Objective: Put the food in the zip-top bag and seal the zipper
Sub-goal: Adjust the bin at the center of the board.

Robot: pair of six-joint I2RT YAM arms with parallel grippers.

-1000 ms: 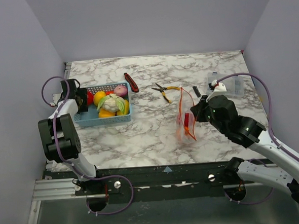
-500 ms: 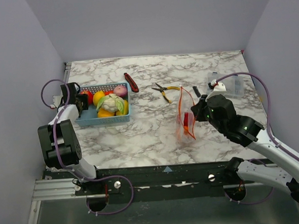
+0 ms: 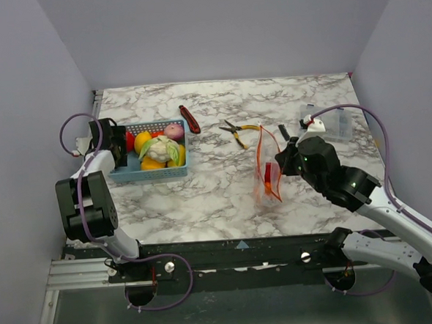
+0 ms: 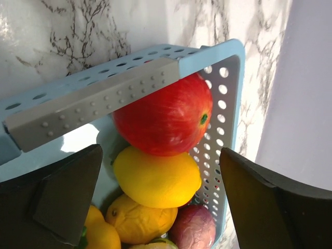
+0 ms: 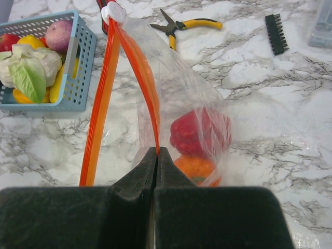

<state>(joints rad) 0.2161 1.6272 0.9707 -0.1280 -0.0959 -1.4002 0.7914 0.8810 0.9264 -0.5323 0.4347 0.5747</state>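
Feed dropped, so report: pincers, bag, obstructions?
Left pincer open over basket fruit. Right pincer shut on zipper, bag open, two pieces inside. Nothing blocking its mouth.

Before you lies a white tabletop (image 3: 225, 198) veined in grey marble, boxed in by plain pale lavender walls: back wall (image 3: 222, 29), left wall (image 3: 17, 145), right wall (image 3: 408, 62). A black rail (image 3: 222, 254) lines its near edge. Light falls soft and even.

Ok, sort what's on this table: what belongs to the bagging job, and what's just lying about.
Job: zip-top bag, its zipper, red pepper and orange piece inside it, blue basket holding apple, lemon, cauliflower.
Lying about: red-handled knife, yellow-handled pliers, black bit strip, clear box.
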